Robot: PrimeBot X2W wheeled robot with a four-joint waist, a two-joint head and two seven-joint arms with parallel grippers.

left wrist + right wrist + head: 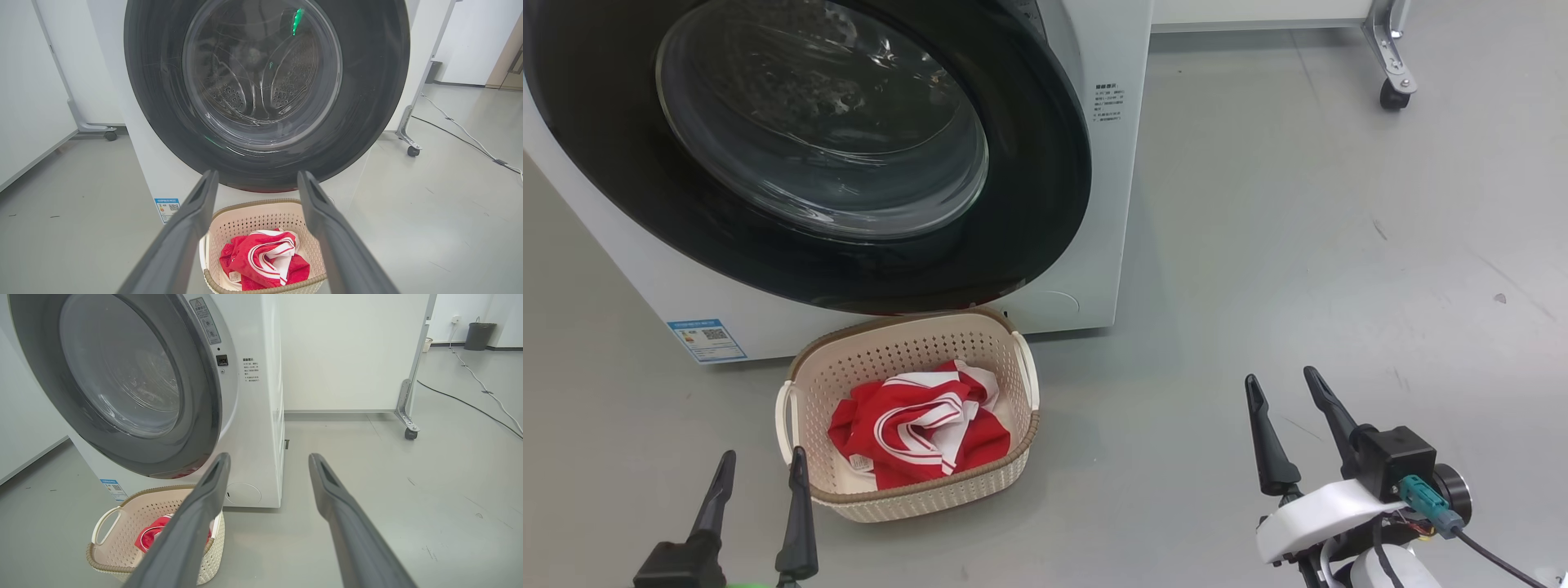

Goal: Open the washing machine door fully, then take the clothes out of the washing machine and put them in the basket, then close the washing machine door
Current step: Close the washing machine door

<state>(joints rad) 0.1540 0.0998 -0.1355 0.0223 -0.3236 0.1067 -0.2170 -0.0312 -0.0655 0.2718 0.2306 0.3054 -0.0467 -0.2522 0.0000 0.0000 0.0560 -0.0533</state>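
The clothes (919, 429) lie in the basket (898, 351), which stands on the floor (1258, 245) just under the washing machine door (1029, 204), likely for a short drop; that door looks ajar. The left gripper (763, 456) and right gripper (1281, 376) gape wide, both empty.

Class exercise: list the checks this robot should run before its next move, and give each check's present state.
1. All visible clothes in the basket: ok.
2. The drum, through the washing machine door glass, shows no red: ok.
3. Door latched: not ok, looks ajar in right wrist view.
4. The left end effector open, empty: ok.
5. The right end effector open, empty: ok.
6. Basket clear of door's swing: cannot tell.
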